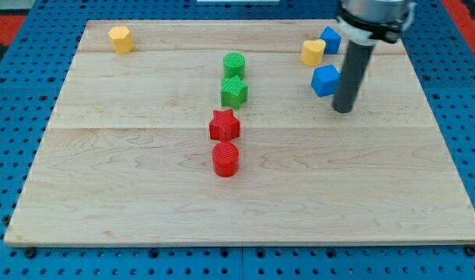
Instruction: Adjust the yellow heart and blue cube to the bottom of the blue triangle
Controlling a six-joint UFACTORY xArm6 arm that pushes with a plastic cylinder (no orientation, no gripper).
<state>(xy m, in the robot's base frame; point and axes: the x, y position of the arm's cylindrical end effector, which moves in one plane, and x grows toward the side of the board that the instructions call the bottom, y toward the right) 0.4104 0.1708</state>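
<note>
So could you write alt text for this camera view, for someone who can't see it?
A dark rod's tip rests on a wooden board just right of a blue block, with a yellow block and another blue block above it. Mid-board run a green cylinder, green star, red star and red cylinder; another yellow block sits top left.

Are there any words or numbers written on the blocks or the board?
None: no words, numbers or signs show anywhere.
The light wooden board is plain.
The coloured blocks, such as the red cylinder block and the green star block, are blank.
My tip carries no label.
</note>
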